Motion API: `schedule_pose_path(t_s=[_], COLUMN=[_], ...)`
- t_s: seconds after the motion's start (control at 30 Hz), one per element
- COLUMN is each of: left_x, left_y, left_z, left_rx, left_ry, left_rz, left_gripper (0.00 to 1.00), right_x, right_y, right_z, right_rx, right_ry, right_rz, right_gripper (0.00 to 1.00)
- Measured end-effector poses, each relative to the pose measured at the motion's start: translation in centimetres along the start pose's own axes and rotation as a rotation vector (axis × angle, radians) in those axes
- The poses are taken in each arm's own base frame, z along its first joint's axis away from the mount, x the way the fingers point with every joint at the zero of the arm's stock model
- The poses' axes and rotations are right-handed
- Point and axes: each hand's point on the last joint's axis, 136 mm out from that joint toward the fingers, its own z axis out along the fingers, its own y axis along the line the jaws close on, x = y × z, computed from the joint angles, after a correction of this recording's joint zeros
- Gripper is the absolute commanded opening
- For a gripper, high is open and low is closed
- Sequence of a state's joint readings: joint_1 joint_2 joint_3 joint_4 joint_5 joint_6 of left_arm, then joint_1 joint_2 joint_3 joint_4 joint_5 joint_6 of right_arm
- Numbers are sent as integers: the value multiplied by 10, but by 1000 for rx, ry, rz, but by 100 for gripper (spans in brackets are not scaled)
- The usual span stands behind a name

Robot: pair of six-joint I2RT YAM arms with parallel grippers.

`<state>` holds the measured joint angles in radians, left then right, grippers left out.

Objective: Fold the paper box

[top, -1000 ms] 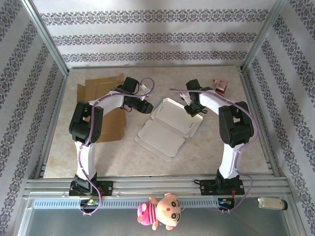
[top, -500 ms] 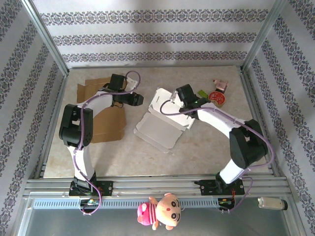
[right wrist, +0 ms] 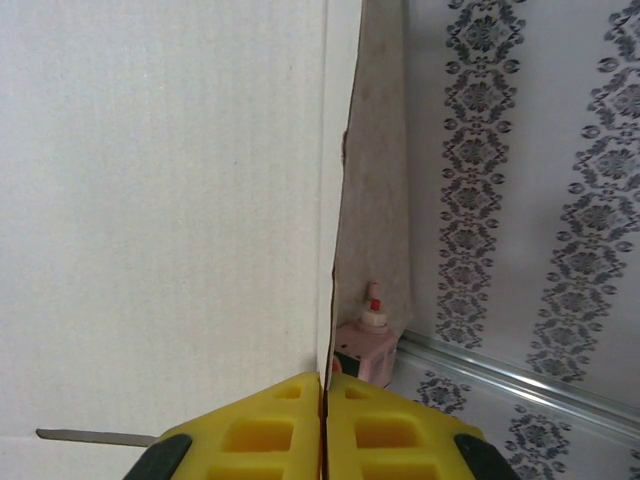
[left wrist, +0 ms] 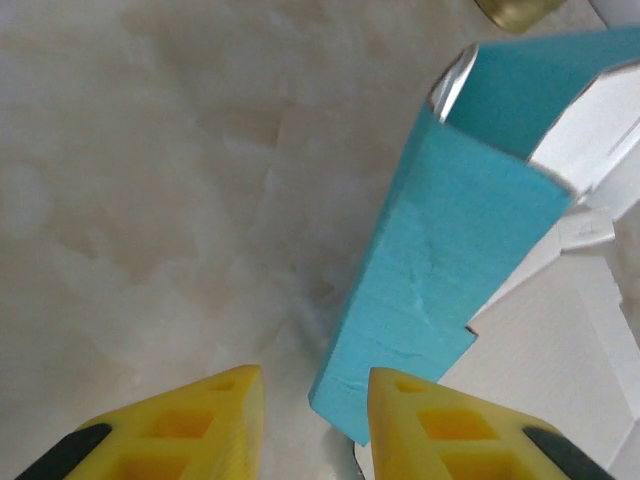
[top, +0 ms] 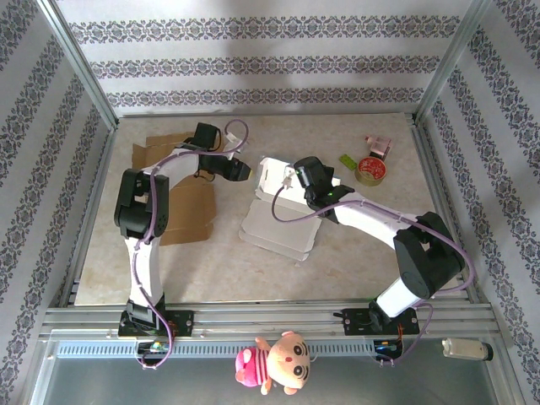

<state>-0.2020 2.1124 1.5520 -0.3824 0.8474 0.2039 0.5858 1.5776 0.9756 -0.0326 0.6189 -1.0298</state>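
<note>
Paper box [top: 278, 215], seemingly light and crease-prone: right end effector [right wrist: 322, 385] pinches its 12 o'clock flap edge, left end effector [left wrist: 315, 375] half-open, empty.

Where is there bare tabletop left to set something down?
The near strip of table in front of the paper box is bare, as is the far edge behind it. Crowded: cardboard on the left, tape roll at far right.

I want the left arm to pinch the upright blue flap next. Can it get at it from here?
Probably yes. The left gripper, jaws apart, has the flap's lower end lined up between its fingers; no sideways shift is needed.
</note>
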Motion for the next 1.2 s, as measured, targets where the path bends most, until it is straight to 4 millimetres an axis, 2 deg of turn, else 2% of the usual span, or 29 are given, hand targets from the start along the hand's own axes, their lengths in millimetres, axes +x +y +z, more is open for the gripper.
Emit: schedule_pose_path(t_s=[0.13, 0.4, 0.47, 0.63, 0.87, 1.07, 1.2], left_x=[3, -9, -6, -1, 1, 23, 28], left_y=[-6, -32, -35, -37, -35, -28, -32], left_z=[4, 9, 13, 17, 18, 34, 34], left_rx=[53, 128, 137, 147, 135, 88, 49], left_ry=[25, 50, 61, 79, 79, 90, 52], left_rz=[21, 79, 80, 76, 62, 32, 51], left_gripper=[30, 29, 32, 34, 31, 31, 31], right_x=[-6, -9, -9, -9, -9, -8, -7], right_y=[2, -3, -5, -5, 1, 15, 21], right_z=[-4, -7, -8, -11, -13, -16, -18], right_rx=[22, 59, 65, 70, 77, 94, 121], right_ry=[-17, -25, -24, -26, -29, -28, -27], right_rz=[-25, -30, -27, -30, -36, -50, -59], right_gripper=[10, 10, 10, 10, 10, 11, 11])
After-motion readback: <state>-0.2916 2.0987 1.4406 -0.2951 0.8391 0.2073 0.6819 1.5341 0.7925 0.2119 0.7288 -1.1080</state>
